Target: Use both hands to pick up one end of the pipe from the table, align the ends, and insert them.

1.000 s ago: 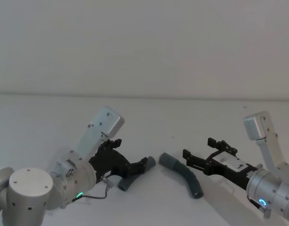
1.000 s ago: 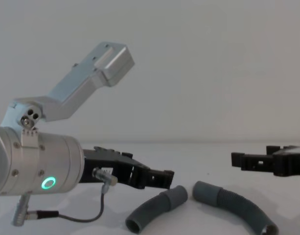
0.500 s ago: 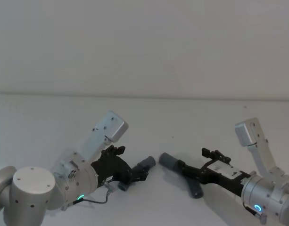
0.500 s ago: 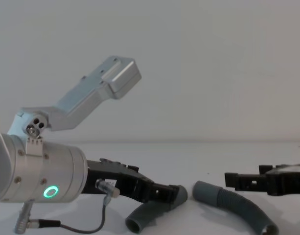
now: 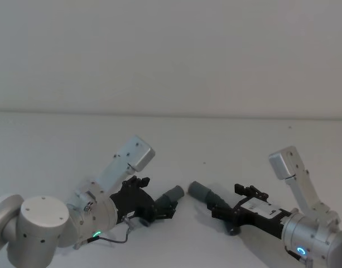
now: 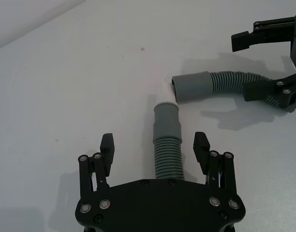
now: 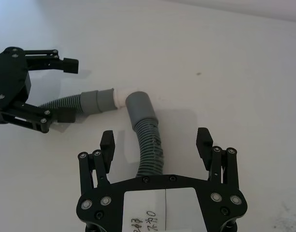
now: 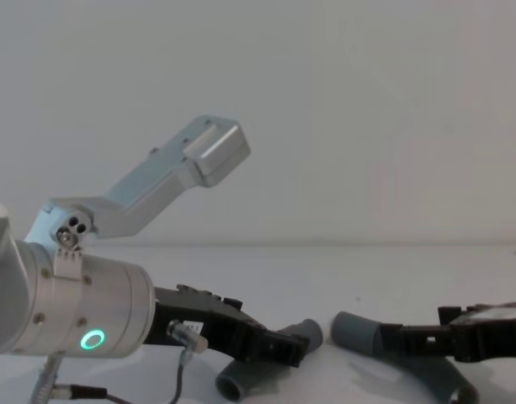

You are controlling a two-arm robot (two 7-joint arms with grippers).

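A plain white table point(image 5: 226, 139) runs back to a pale wall point(image 5: 171, 50). Nearest, left of the wide cuff point(image 7: 138, 108), the left gripper point(image 6: 154, 145) sits low with its fingers spread. It straddles the ribbed body of the narrower hose piece point(image 6: 167, 154) with a gap on each side. Right of that cuff and nearer, the right gripper point(image 7: 155, 137), likewise released, straddles the wider hose piece point(image 7: 151, 147). Farther back, the white-tipped narrow cuff point(image 6: 166, 123) lies just beside the wide cuff; whether they touch cannot be told. Both hoses rest on the table.
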